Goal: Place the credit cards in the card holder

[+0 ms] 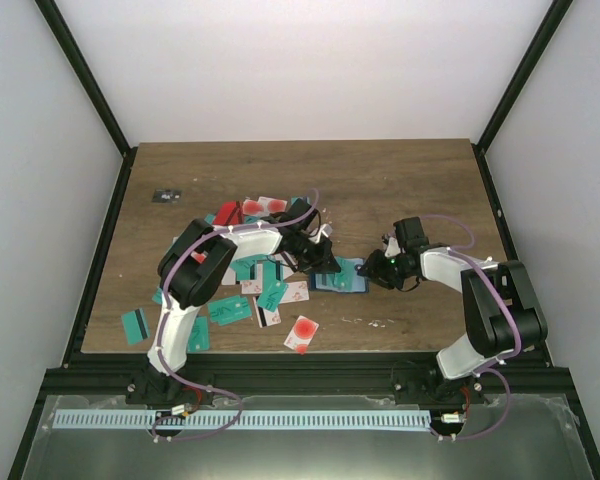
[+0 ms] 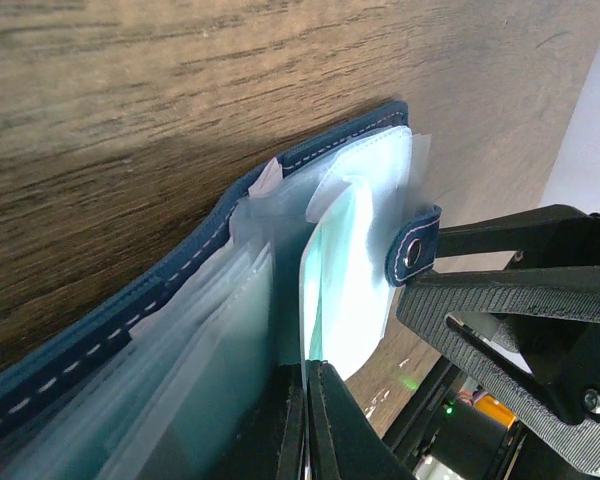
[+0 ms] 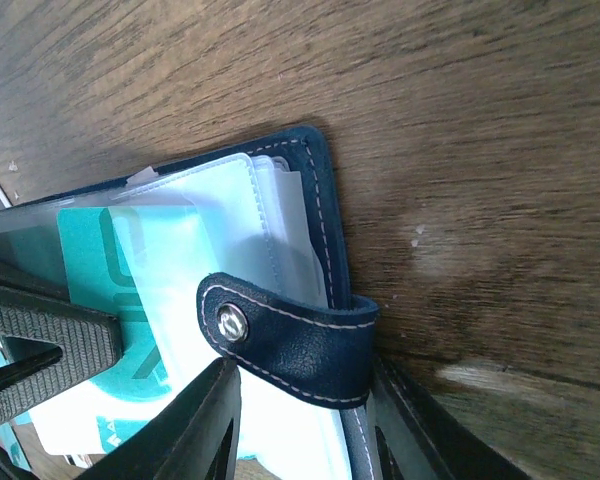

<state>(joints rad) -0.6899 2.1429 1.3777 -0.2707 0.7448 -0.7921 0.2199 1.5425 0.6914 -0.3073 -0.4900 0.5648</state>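
Note:
The navy card holder (image 1: 342, 278) lies open on the wood table between my two arms. In the left wrist view its stitched cover (image 2: 180, 270) and clear sleeves show. My left gripper (image 2: 310, 425) is shut on the edge of a teal credit card (image 2: 345, 290), which stands partly inside a sleeve. My right gripper (image 3: 300, 420) grips the holder's clasp tab (image 3: 290, 335) and cover edge (image 3: 325, 200), one finger on each side. The same teal card (image 3: 90, 260) shows there inside the sleeves. Several more credit cards (image 1: 260, 290) lie scattered left of the holder.
A white card with a red blotch (image 1: 301, 334) lies near the front edge. A lone teal card (image 1: 134, 324) lies at the front left. A tiny black-grey object (image 1: 165, 196) sits at the back left. Black frame posts edge the table.

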